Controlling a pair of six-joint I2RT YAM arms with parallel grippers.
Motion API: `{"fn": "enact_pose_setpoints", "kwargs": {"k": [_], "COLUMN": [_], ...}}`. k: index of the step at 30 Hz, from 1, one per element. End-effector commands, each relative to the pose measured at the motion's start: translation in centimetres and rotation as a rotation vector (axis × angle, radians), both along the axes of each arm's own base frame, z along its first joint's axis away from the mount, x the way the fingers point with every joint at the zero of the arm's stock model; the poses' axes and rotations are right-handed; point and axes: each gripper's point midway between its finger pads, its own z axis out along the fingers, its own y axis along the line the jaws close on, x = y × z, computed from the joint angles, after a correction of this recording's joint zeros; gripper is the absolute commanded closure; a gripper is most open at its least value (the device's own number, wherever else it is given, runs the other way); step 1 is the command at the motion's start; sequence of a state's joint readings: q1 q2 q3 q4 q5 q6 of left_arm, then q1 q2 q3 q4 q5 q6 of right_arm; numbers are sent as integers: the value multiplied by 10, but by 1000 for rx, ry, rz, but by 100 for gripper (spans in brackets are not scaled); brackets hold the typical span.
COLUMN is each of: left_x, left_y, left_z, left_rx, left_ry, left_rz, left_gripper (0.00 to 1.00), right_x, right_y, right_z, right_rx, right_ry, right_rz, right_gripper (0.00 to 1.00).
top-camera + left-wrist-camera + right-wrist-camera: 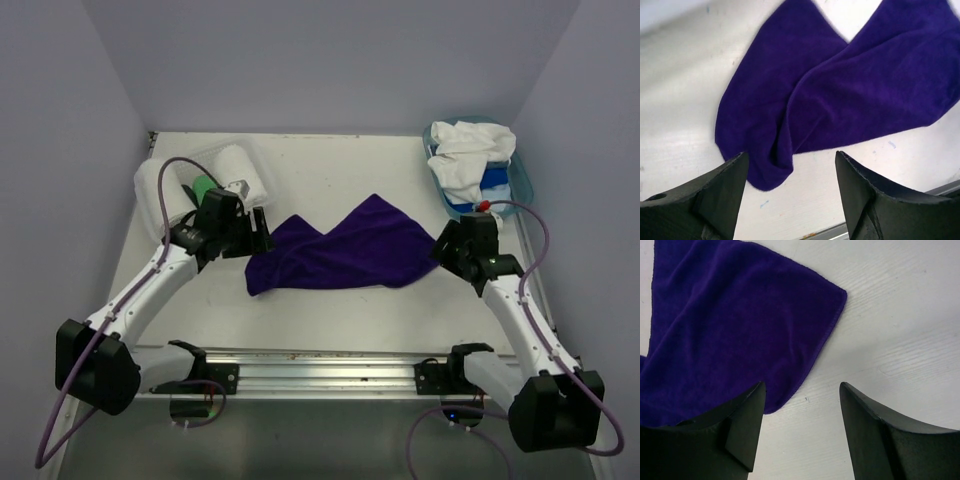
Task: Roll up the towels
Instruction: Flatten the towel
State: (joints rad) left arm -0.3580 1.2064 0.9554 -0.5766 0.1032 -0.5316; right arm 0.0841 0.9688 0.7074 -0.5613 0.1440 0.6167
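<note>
At the left end of the deep purple towel, the left tool is hovering released, its jaws standing wide with nothing between them (only a folded corner of the cloth is showing below the gap). Across the worktop, the right tool is likewise hanging spread and empty, just beside the towel's right corner. Between the two tools, the purple towel is lying crumpled and unrolled on the worktop, its far edge rising into two peaks. Behind the left tool, near the worktop's far left corner, a white basket is holding two rolled white towels and a green towel. At the far right corner, a teal tub is carrying loose white towels piled over blue towels.
</note>
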Motion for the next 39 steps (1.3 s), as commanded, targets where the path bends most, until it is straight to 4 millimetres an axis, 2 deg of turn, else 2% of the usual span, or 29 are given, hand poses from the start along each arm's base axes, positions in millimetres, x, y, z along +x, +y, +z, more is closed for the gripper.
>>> {"fn": "enact_pose_setpoints", "kwargs": {"k": [1,3,4,6,10,12,14,15,16,17,18,19,22,23,24,25,26,28,31,32,33,34,35,36,37,38,39], "left_x": [-29,-39,-44,-49,-46,-46,-42,-39,-38,-37,-38,-32,-26,-24,-22,-20,-19,-14,-6,-5,-1,0,1,1,1,-4,-2], "left_y": [17,16,22,17,6,4,2,1,1,0,4,3,3,3,1,0,-1,-2,1,2,3,4,6,10,12,16,18], "left_z": [-41,-57,-67,-73,-94,-110,-118,-120,-119,-117,-114,-106,-84,-77,-64,-56,-46,-22,24,39,64,76,87,110,120,121,143], "left_rx": [70,72,105,103,81,94,96,100,102,102,121,122,114,107,86,77,64,50,33,28,19,15,17,18,22,46,34], "left_ry": [131,185,205,217,229,262,266,270,269,269,267,249,203,186,161,146,124,85,-8,-41,-83,-102,-116,-145,-154,-127,-166], "left_rz": [99,124,147,143,125,123,123,121,118,117,123,128,132,131,129,130,128,132,145,143,152,154,159,173,178,185,199], "left_gripper": [27,27,27,23,22,27,38,56,67,79,100,100,100,100,100,100,100,100,100,100,100,100,100,100,100,100,100], "right_x": [10,13,14,17,27,34,40,45,47,51,58,59,67,69,70,73,75,81,84,81,83,82,76,76,69,67,60], "right_y": [17,20,21,22,27,28,27,27,26,25,26,25,24,24,23,25,24,25,20,18,14,11,8,6,2,0,-1], "right_z": [-12,-17,-20,-26,-40,-46,-58,-60,-70,-72,-70,-78,-83,-88,-89,-89,-87,-74,-36,-15,1,13,24,50,60,74,93], "right_rx": [51,63,62,64,86,92,98,95,88,87,87,85,84,84,87,93,97,103,81,75,59,45,33,28,7,-1,-6], "right_ry": [22,46,54,71,88,97,125,124,156,157,151,175,175,179,178,172,168,132,45,1,-38,-64,-74,-141,-149,-179,-231], "right_rz": [81,99,105,110,108,99,85,82,76,71,70,60,36,33,23,16,11,11,-1,-2,-11,-11,-15,-17,-21,-24,-25], "right_gripper": [35,33,33,31,28,26,24,23,23,23,24,24,30,36,44,57,83,100,100,100,100,100,100,100,100,100,100]}}
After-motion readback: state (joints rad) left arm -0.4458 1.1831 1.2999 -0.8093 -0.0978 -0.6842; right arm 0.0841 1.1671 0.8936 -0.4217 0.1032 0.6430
